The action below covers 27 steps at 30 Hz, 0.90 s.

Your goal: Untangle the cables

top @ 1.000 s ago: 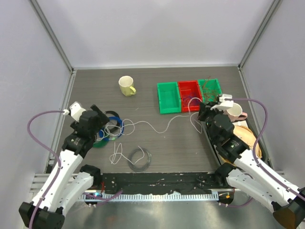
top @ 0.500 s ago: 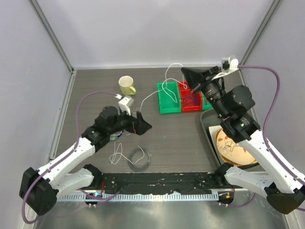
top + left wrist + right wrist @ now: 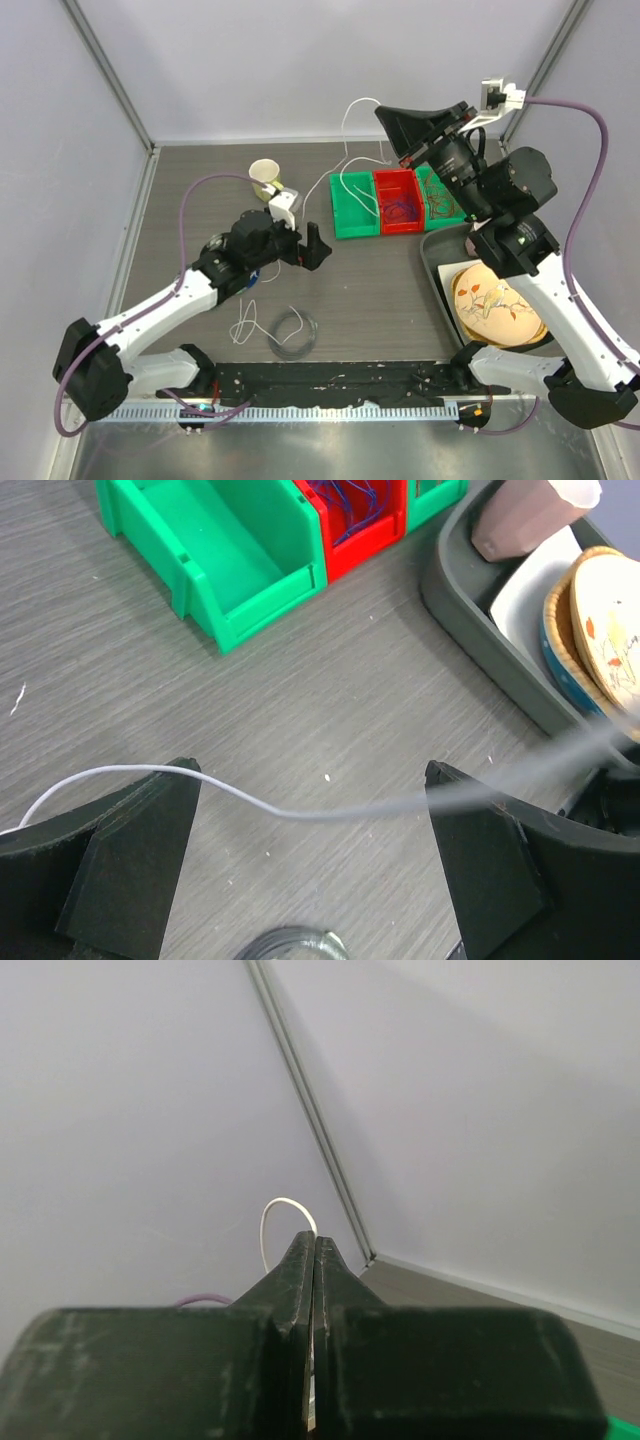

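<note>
The top camera overlooks the whole grey table (image 3: 380,300); the low, close left wrist camera shares its green plastic bin (image 3: 235,560); the right wrist camera faces a white wall (image 3: 120,1110).

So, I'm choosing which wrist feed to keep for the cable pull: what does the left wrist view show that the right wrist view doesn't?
Only the left wrist view: a red bin holding blue-purple cables, a grey tray of dishes, and the left gripper, open. Only the right wrist view: the right gripper, shut and raised in front of the enclosure walls. Both: the white cable, which crosses ungripped between the left fingers and loops up from the right gripper's pinch, plus some tabletop.
</note>
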### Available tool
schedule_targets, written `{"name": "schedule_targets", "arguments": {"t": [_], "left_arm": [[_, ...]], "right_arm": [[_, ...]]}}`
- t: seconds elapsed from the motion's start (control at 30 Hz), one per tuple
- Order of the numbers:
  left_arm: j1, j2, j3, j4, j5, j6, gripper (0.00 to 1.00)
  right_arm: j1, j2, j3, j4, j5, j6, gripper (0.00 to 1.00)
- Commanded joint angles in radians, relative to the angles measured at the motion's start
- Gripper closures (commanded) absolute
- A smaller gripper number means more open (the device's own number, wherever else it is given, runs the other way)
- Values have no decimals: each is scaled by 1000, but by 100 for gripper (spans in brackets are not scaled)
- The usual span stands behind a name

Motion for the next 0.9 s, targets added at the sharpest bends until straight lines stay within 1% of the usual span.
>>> {"name": "schedule_targets", "arguments": {"t": [0.0,0.03,0.1,0.2,0.27,0.3,0.47,0.53,0.7,0.87], "left_arm": [[-20,-129,-63,65,46,71,0],[-25,-158,-109,76,23,80,0],[-25,-225,-136,61,-12,112,0],[-23,-262,-130,1,-93,170,0],[-25,-262,-118,-66,-187,192,0],[-25,-261,-117,-79,-201,213,0],[-25,-293,-148,-116,-221,214,0],[-25,-310,-170,-105,-265,200,0],[-23,-281,-156,-114,-376,194,0],[-25,-183,-108,-97,-491,215,0]], "right_arm": [[-1,19,131,-7,73,-49,99],[-1,22,145,-11,73,-53,99],[-3,36,184,-24,60,-64,99],[0,47,218,-37,47,-66,99],[-1,50,226,-38,47,-72,99],[-3,50,237,-38,47,-79,99],[-1,59,286,-60,75,-113,99],[-1,59,304,-60,87,-124,99],[-1,60,346,-61,76,-139,99],[-1,56,375,-93,81,-156,99]]}}
